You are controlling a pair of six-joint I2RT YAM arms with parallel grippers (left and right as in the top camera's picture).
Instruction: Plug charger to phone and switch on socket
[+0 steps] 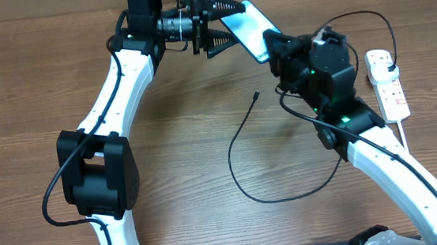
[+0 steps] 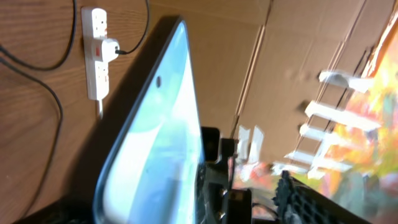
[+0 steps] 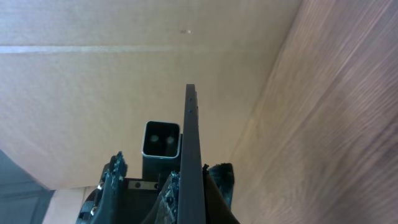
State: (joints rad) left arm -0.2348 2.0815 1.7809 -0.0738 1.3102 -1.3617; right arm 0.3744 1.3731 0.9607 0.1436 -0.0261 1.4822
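The phone (image 1: 248, 26) hangs tilted above the back of the table, its light blue screen up. My right gripper (image 1: 278, 51) is shut on its lower right end; in the right wrist view the phone (image 3: 193, 143) stands edge-on between the pads. My left gripper (image 1: 229, 22) is open, with its fingers spread above and below the phone's upper left end. In the left wrist view the phone (image 2: 155, 143) stands left of centre, with one finger (image 2: 305, 199) to its right. The charger cable (image 1: 243, 176) loops across the table, and its connector tip (image 1: 257, 96) lies free. Its plug (image 1: 389, 68) sits in the socket (image 1: 391, 95).
The white socket strip (image 2: 96, 53) lies at the right edge of the table, its thick white cord (image 1: 403, 134) trailing toward the front. A cardboard wall (image 3: 124, 74) stands behind the table. The arms reach over the left and right sides of the table.
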